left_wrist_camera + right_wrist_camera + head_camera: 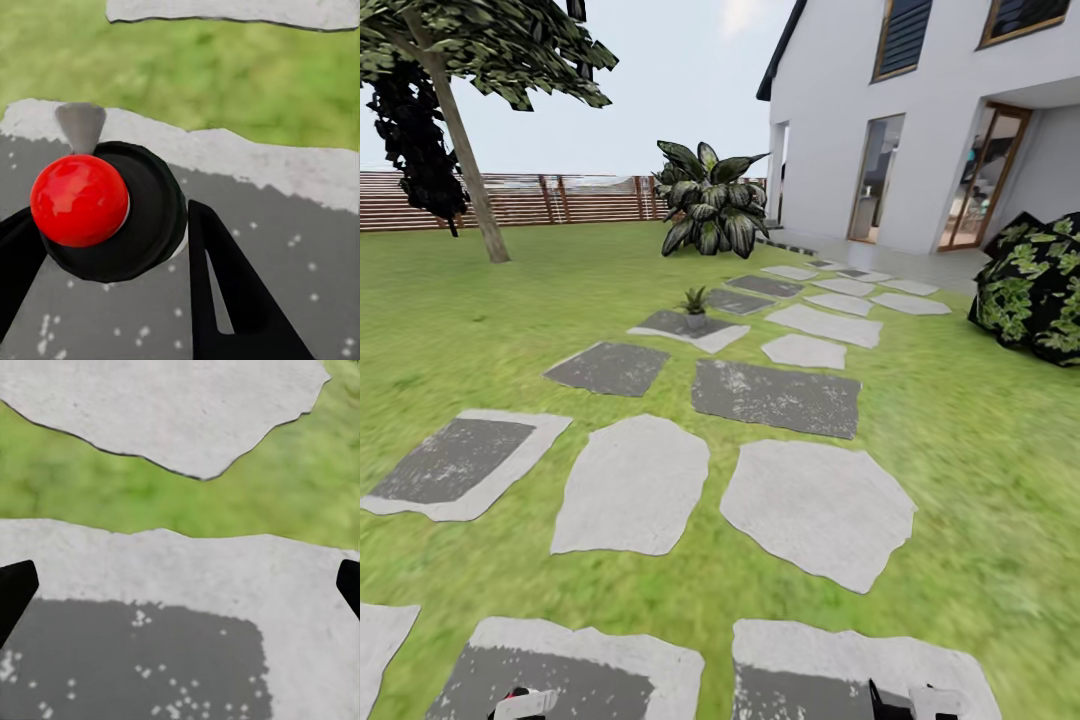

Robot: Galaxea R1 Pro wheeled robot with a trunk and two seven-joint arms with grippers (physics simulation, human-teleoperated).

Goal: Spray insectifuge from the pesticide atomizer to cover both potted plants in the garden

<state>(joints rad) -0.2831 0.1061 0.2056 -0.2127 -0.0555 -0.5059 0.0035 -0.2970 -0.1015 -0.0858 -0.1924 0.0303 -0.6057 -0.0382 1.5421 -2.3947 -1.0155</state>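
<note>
Head view: a lawn (960,420) crossed by grey and white stepping stones (775,396) is seen, running toward a white house (880,120). One potted plant (695,305) is seen standing on a grey stone far ahead of both grippers, well apart from them. Behind it a big broad-leaved bush (710,200) is seen, with a slatted fence (540,198) and a tree (465,150) off to the left-arm side. A dark leafy shrub (1035,285) sits at the right-arm side near the house. Only slivers of the left gripper (525,703) and right gripper (915,700) are caught at the bottom edge; finger state cannot be told from here.

Left wrist view: the pesticide atomizer (112,210) is seen clamped between the two black fingers (232,300), dark round body pressed against both, red ball on top facing the camera, a grey nozzle piece sticking out past it. Beyond the fingertips a grey speckled stone with a white edge (285,172) is seen, then grass (225,75), then another pale stone.

Right wrist view: the fingers (15,589) are spread wide, only their tips caught at opposite edges, nothing between them. Between and past the tips a grey-and-white stone (187,585) is seen, then a grass strip, then a white stone (165,412).
</note>
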